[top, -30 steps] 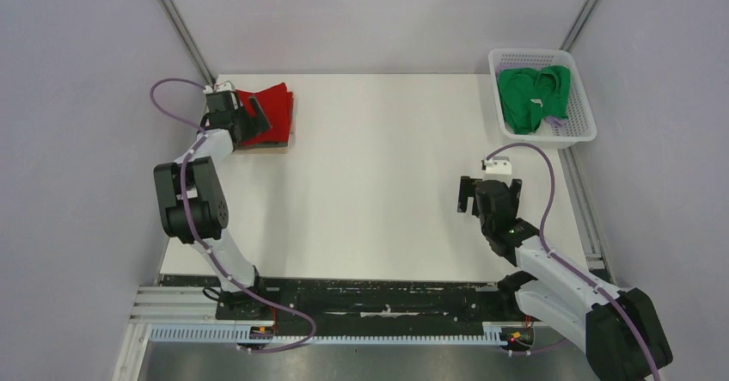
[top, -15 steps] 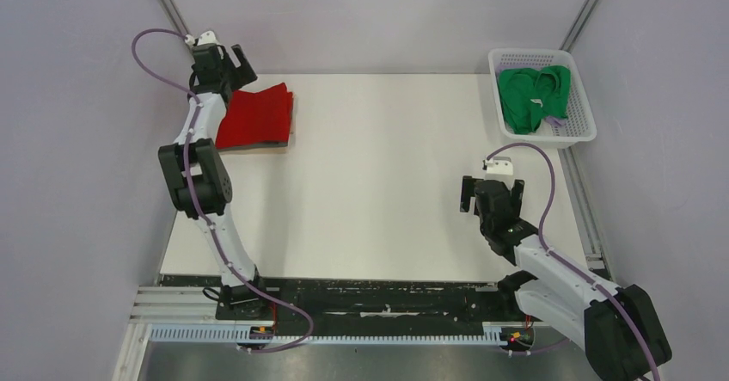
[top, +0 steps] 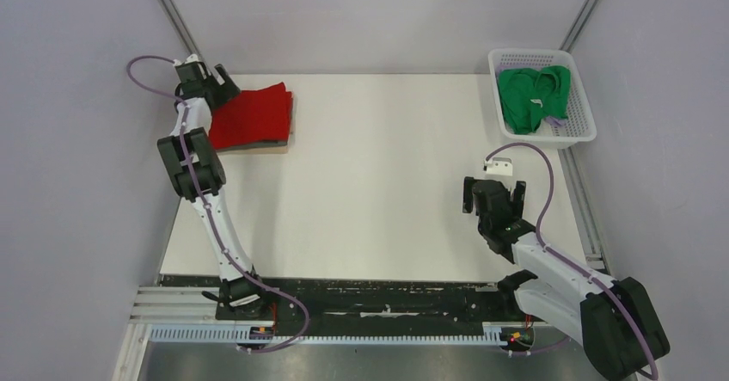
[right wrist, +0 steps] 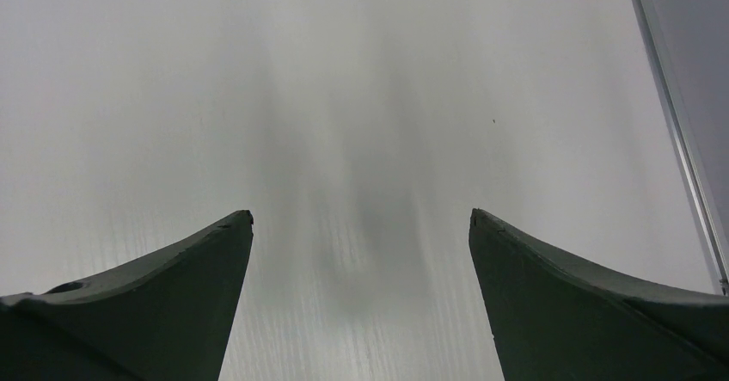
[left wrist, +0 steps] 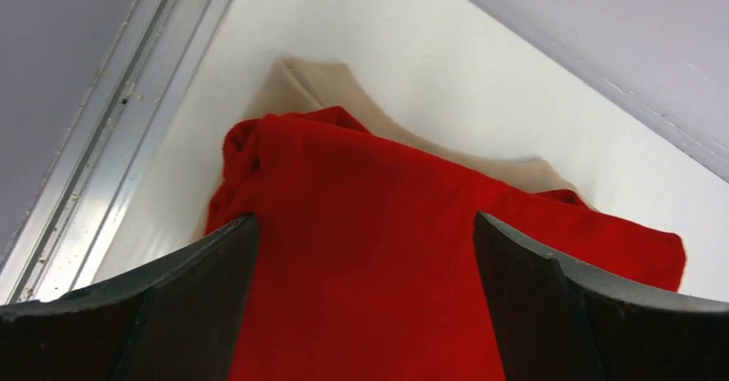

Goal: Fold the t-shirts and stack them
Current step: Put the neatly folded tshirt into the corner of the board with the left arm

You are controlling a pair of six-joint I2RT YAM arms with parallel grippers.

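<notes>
Pulling back off the far-left stack, the left gripper (top: 217,87) hangs wide and empty, leaving the red t-shirt (top: 254,116) folded above the tan t-shirt (left wrist: 301,89). The right gripper (top: 493,192), also spread, should next fetch the green t-shirt (top: 533,97) from the basket (top: 531,52).

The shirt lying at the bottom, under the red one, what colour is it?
The bottom t-shirt is tan, clearest in the left wrist view, peeking out beneath the red t-shirt.

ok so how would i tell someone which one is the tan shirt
Go to the far left corner of the white table, across from the basket. The folded red t-shirt lies there on top. The tan t-shirt is the bottom layer, with only a pale edge peeping out past the red.
</notes>
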